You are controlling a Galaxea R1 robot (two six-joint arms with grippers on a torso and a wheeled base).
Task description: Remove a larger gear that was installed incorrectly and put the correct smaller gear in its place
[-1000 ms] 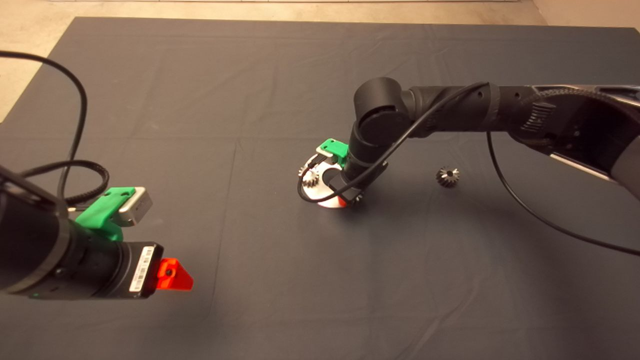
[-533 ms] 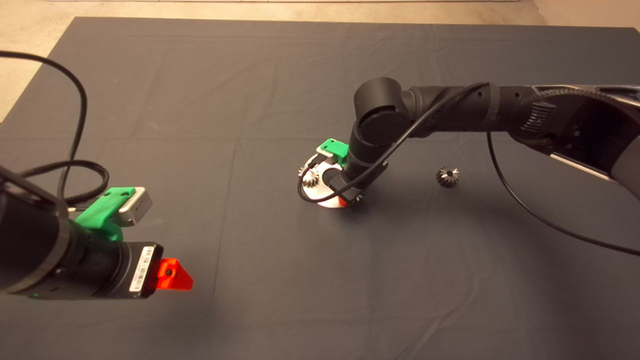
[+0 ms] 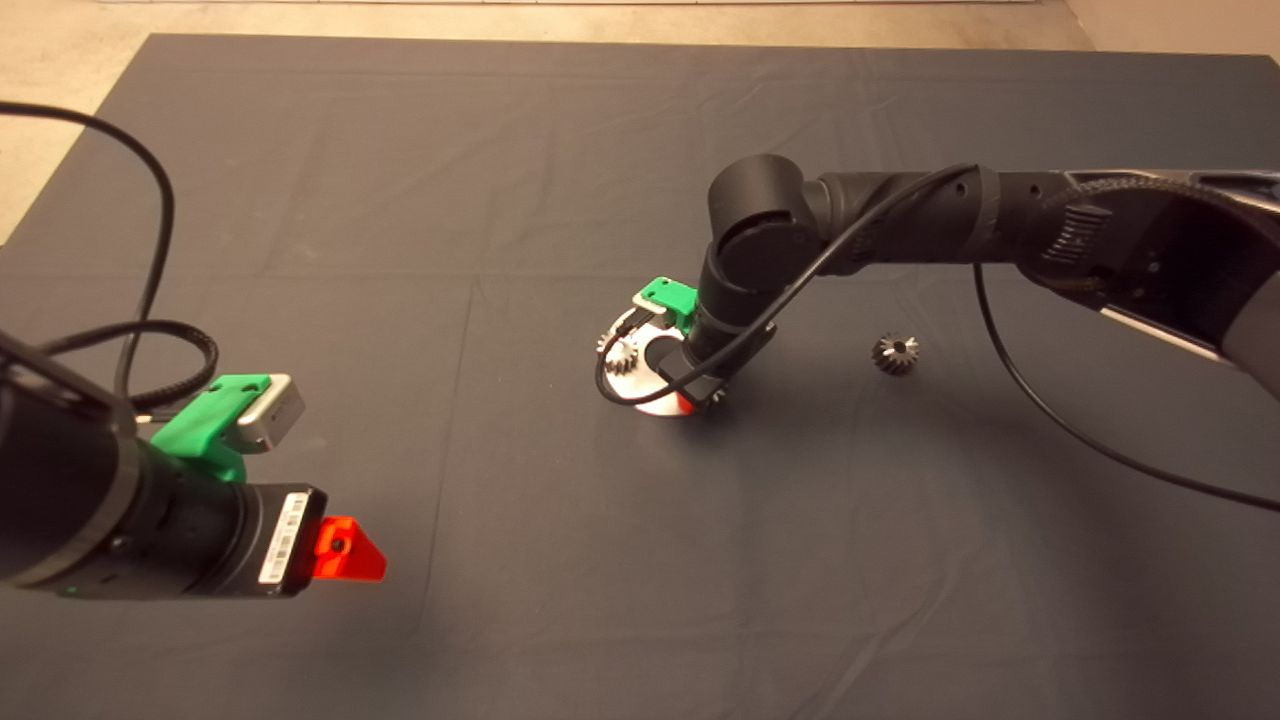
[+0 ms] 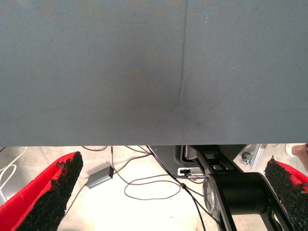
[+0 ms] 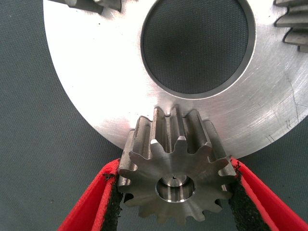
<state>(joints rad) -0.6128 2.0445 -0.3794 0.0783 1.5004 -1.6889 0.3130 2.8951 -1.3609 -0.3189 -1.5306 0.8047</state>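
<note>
Smaller gear (image 5: 174, 186) in right end effector (image 5: 175, 169), mostly arm-hidden overhead

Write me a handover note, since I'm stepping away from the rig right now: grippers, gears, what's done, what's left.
Left gripper: open, empty, parked at the mat's lower left.
Right gripper: shut on the smaller gear, at the rim of the silver disc.
Larger gear: off the disc, lying on the mat to its right.
Done: removal.
Left: I cannot tell whether the smaller gear is seated; check, then release and withdraw.
</note>
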